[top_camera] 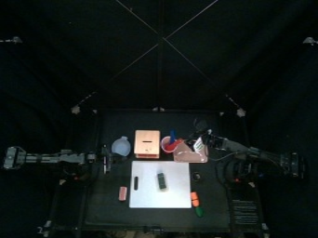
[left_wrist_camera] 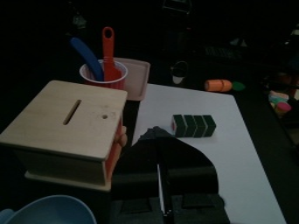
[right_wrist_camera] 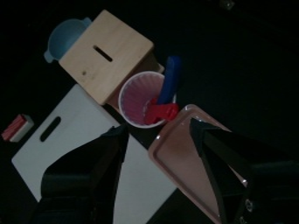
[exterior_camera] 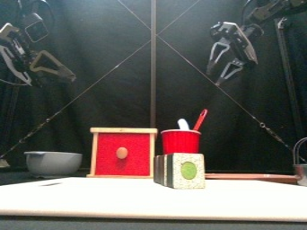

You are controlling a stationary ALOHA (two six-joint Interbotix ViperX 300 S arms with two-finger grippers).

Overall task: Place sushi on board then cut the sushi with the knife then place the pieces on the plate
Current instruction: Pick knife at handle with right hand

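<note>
Sushi (left_wrist_camera: 194, 125) lies on the board (left_wrist_camera: 233, 166), apparently uncut: the first step is done. Both knives (left_wrist_camera: 107, 45) stand in the cup (left_wrist_camera: 105, 77), so cutting and moving pieces to the tray (left_wrist_camera: 136, 83) remain. Left gripper (left_wrist_camera: 158, 138): jaws pressed together, empty. Right gripper (right_wrist_camera: 158, 140): jaws spread, empty.

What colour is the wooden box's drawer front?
Red drawer front; clearest in the front view.
</note>
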